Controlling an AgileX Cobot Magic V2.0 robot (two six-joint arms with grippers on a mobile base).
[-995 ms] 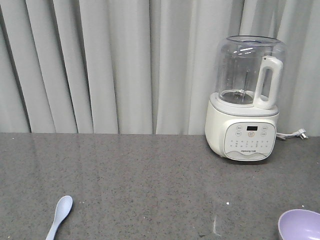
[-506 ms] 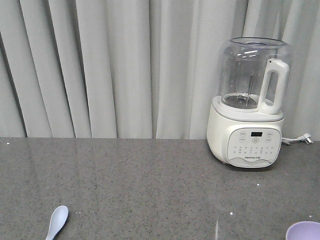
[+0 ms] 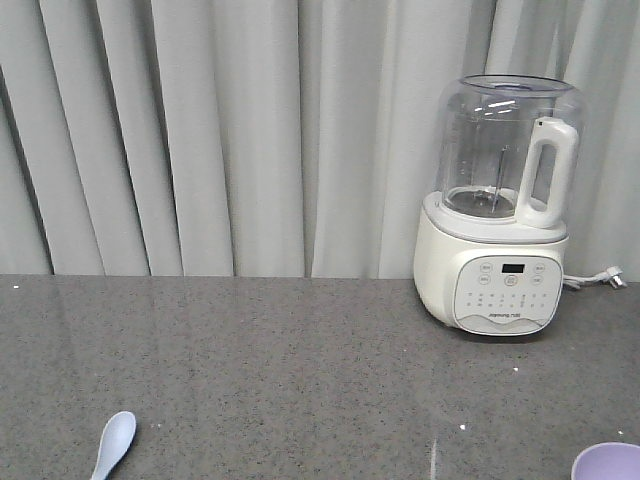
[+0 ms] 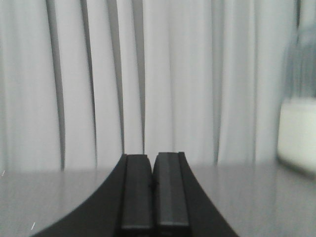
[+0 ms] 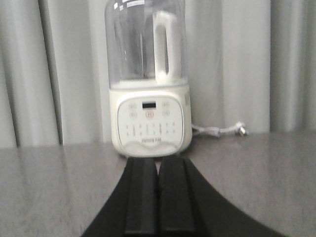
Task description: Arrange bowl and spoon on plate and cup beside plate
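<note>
Spoon [image 3: 113, 443] lies low-left on counter [image 3: 300, 360] in my front view, bowl [image 3: 608, 462] cut off low-right, well apart; I read left gripper [image 4: 152, 163] and right gripper [image 5: 158, 165] both pinched together, holding nothing.

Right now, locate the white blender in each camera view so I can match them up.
Front view: the blender stands right of centre, at the back of the counter.
Left wrist view: the blender is only a blurred slice at the right edge.
Right wrist view: the blender is central, straight beyond the shut right gripper.
Shared landmark: the pleated curtain behind it.
</note>
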